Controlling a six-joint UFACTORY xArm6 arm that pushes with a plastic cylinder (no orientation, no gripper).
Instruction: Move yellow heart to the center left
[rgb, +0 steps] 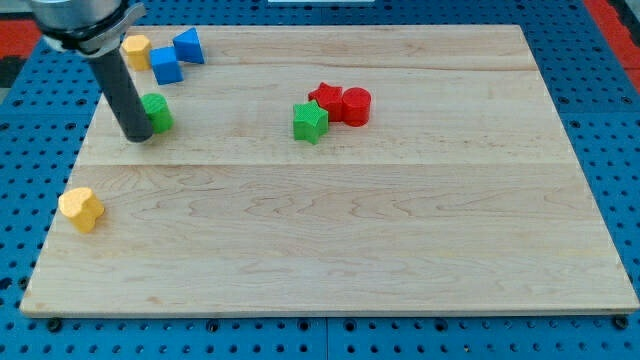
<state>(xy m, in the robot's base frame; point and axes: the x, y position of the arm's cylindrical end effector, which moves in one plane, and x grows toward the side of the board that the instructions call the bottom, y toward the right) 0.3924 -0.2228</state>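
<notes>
Yellow heart (81, 209) sits at near-left edge of board (400, 240) — push not started. My tip (139, 137) — bare rod, nothing held — touches green block (157, 112), far left.

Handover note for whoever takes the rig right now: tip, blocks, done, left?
My tip is down on the board in the upper left, against the left side of the green block.
The yellow heart sits near the left edge, lower left, well apart from my tip.
Done: nothing visible; the heart lies below center left.
Left: bring my tip below the heart and push it toward the view's top along the left edge, probably a short way.
</notes>
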